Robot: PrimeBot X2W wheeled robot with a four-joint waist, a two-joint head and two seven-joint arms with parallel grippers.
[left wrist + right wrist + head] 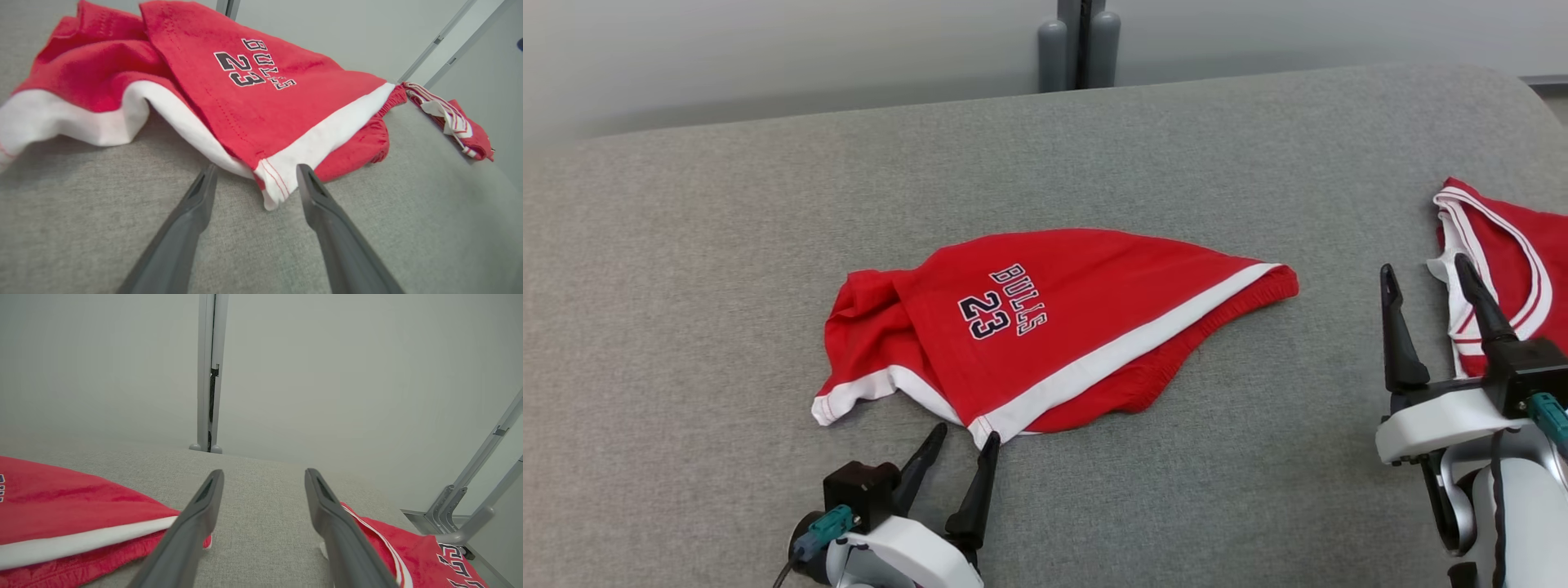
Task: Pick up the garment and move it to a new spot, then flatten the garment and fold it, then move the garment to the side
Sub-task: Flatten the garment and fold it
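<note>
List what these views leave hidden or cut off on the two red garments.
Shorts: lower layers, head view, covered by their own top panel.
Jersey: head view, cut by the right edge, partly behind the right gripper.
Jersey lettering: right wrist view, cut by the bottom edge.

The garment (1086, 302) is red with white bands and dark, perhaps navy, lettering; the surface (768, 204) grey.
</note>
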